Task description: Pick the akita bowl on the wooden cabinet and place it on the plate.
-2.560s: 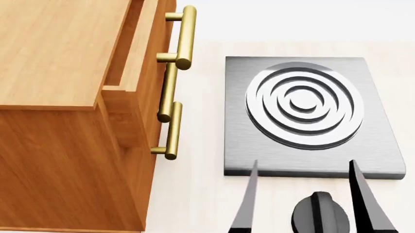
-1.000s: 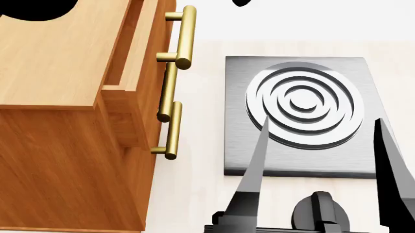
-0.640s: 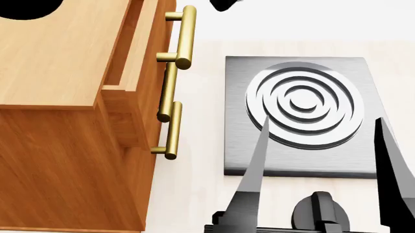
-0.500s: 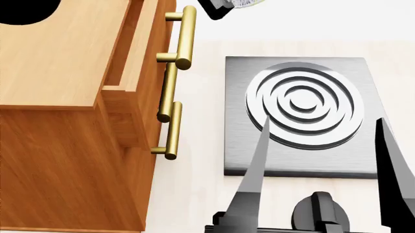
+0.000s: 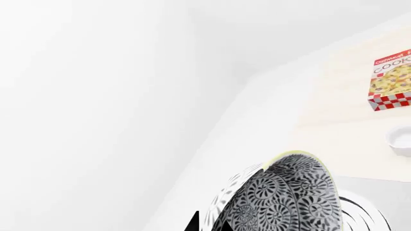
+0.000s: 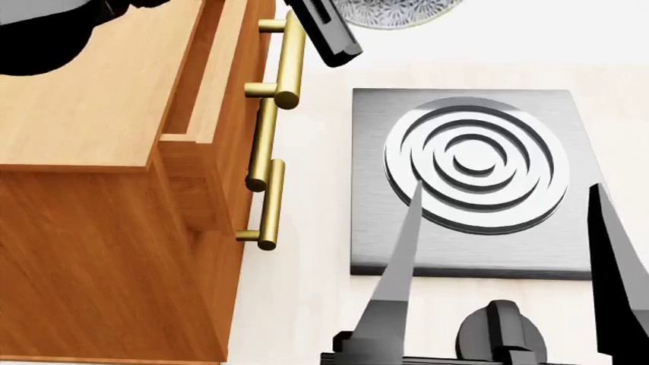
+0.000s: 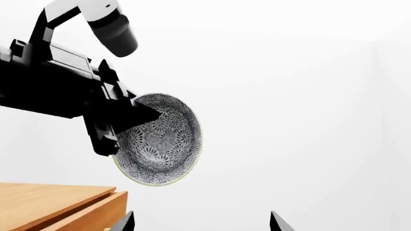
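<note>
left hand [image 7: 122,126] entered, gripping akita bowl [image 7: 160,139]

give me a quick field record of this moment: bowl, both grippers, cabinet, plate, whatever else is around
bowl: akita bowl lifted in the air, tipped on its side, clear of the cabinet top
left gripper: left gripper shut on the bowl's rim
right gripper: right gripper open, empty, fingers over the stove slab
cabinet: wooden cabinet, top drawer slightly open, brass handles
plate: not in any view
other: cookie box and a white dish on the counter
</note>
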You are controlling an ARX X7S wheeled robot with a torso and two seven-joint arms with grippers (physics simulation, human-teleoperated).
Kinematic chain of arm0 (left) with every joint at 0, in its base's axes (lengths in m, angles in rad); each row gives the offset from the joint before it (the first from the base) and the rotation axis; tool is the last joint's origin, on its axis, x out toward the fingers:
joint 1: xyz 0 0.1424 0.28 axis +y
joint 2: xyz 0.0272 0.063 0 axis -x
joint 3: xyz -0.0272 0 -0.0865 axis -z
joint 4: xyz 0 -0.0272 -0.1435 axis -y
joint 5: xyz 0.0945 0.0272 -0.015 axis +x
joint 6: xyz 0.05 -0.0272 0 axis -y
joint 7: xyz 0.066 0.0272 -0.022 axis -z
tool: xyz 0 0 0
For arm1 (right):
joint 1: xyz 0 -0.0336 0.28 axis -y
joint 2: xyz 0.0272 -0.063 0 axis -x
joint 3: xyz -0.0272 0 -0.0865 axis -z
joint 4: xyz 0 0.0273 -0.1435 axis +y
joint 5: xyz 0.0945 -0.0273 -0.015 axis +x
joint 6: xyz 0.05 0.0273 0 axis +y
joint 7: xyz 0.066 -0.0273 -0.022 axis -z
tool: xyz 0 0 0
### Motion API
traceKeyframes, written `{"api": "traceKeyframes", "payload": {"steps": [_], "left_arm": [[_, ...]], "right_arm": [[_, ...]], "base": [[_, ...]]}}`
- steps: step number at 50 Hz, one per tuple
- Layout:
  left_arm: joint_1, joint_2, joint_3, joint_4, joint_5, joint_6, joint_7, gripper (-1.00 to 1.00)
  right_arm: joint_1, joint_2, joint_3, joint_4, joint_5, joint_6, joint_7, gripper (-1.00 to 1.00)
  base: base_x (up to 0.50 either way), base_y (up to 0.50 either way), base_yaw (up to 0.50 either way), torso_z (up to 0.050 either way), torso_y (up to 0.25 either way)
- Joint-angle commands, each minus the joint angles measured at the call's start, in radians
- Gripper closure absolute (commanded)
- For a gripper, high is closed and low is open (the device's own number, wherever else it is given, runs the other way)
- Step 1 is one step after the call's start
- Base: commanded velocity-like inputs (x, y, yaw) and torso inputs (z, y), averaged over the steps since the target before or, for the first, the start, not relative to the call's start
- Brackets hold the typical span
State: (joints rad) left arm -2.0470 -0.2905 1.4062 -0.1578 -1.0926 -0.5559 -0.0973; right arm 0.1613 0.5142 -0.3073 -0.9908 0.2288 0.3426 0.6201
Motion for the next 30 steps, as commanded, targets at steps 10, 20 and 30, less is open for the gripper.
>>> {"api": "traceKeyframes", "payload": {"steps": [10,20,30], "left_arm": [[0.047,-0.078,-0.016,0.109,0.047,0.089,0.033,1.00],[0.065,-0.111,-0.020,0.143,0.038,0.078,0.000,1.00],[0.091,-0.148,-0.031,0.200,0.026,0.113,0.036,1.00]], "right_arm": [[0.138,0.013,0.031,-0.053,0.147,0.136,0.032,-1.00],[0.201,0.101,-0.071,-0.055,0.186,0.116,0.143,-1.00],[0.220,0.118,-0.088,-0.022,0.204,0.104,0.160,-1.00]], "base": [[0.00,0.00,0.00,0.000,0.000],[0.00,0.00,0.00,0.000,0.001],[0.00,0.00,0.00,0.000,0.000]]}}
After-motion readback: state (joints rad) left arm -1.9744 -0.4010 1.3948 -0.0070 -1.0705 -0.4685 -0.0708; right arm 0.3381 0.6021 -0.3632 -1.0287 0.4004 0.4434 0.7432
